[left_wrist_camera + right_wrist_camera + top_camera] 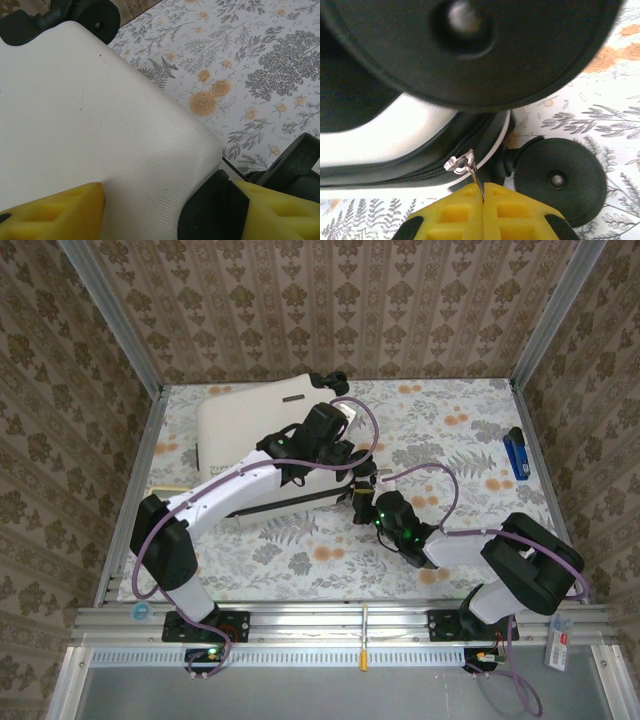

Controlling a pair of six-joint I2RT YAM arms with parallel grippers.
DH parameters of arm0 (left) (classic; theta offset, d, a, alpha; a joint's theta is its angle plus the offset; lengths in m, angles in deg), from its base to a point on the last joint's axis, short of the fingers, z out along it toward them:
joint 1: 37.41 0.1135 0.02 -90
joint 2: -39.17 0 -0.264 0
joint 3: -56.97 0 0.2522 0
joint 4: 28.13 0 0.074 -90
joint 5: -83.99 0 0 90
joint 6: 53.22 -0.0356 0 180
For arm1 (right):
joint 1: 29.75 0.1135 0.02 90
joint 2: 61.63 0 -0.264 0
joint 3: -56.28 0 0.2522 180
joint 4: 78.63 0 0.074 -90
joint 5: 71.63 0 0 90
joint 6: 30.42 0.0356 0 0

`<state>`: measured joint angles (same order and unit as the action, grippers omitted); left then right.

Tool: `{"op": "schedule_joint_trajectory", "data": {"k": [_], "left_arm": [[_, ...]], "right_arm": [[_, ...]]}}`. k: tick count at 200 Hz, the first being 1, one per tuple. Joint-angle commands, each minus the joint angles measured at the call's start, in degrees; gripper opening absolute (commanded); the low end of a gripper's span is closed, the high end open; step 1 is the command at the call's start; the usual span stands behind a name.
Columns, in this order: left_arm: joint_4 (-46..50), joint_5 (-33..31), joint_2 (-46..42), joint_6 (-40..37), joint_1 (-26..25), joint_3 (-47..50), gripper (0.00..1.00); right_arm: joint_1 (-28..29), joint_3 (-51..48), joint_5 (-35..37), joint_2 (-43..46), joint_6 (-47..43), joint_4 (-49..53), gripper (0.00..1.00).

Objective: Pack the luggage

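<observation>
The luggage (235, 420) is a cream-white hard-shell case that lies flat at the back left of the table, its black wheels (560, 180) toward the right. My left gripper (345, 455) hangs over its near right corner, open. One yellow finger (55, 212) rests over the shell (100, 115), and the other finger sits beside the corner's black wheel mount. My right gripper (362, 492) is shut on the silver zipper pull (470, 170) at the dark seam, just beside a wheel. In the right wrist view the yellow fingertips (455, 215) meet with the pull tab pinched between them.
A blue flat object (516, 455) lies near the right wall. The floral cloth (440, 420) covers the table. Metal frame posts and patterned walls (60, 390) close in three sides. A second wheel (470, 45) looms close above the right wrist camera.
</observation>
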<state>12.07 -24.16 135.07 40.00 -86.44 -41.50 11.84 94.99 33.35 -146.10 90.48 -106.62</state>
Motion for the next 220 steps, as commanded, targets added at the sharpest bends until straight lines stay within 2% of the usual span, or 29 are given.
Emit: {"op": "schedule_joint_trajectory", "data": {"k": [1, 71, 106, 154, 189, 220], "left_arm": [[9.94, -1.79, 1.17, -0.94, 1.32, 3.57, 0.67], [8.19, 1.19, -0.07, -1.55, 1.31, 5.42, 0.66], [7.85, 2.21, -0.42, -1.71, 1.32, 6.28, 0.66], [6.98, 3.79, -1.11, -2.08, 1.30, 7.34, 0.66], [5.24, 6.12, -2.02, -2.43, 1.16, 8.72, 0.66], [4.00, 8.44, -2.86, -2.87, 1.15, 9.85, 0.65]], "right_arm": [[-3.50, 0.75, 8.26, 1.21, 1.74, 4.12, 0.00], [-8.68, 4.02, 2.82, 0.35, 1.42, 8.20, 0.00], [-10.18, 5.10, -2.29, -0.59, 0.45, 7.42, 0.00], [-13.86, 5.20, -11.25, -2.63, -1.44, 1.32, 0.00], [-16.93, 3.55, -22.63, -5.75, -1.76, -10.71, 0.00], [-17.77, 3.27, -27.39, -8.28, -2.53, -16.91, 0.00]]}}
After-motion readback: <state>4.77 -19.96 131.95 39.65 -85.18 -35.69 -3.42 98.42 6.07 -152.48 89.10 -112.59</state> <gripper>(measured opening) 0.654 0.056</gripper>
